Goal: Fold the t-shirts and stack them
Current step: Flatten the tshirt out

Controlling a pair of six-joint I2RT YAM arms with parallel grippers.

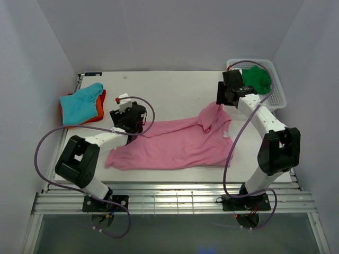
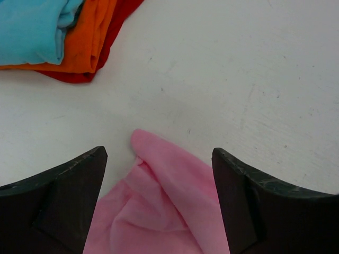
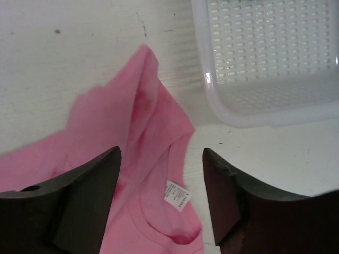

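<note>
The large pink t-shirt [image 1: 180, 144] lies loosely spread across the middle of the table. My left gripper [image 1: 136, 126] hovers open over its left corner [image 2: 169, 201], the dark fingers [image 2: 63, 201] standing on either side of the cloth without touching it. My right gripper [image 1: 222, 100] is open above the collar end [image 3: 153, 132], where a white label [image 3: 177, 194] shows between the fingers [image 3: 238, 196]. A folded teal t-shirt [image 1: 80, 103] [image 2: 32, 29] rests on an orange one [image 1: 98, 109] [image 2: 87, 42] at the far left. A dark green t-shirt [image 1: 258, 78] sits in the basket.
The white mesh basket [image 1: 277, 90] [image 3: 254, 69] stands at the back right corner, close to my right gripper. A red edge [image 2: 114, 37] shows under the orange shirt. White walls close in the table on three sides.
</note>
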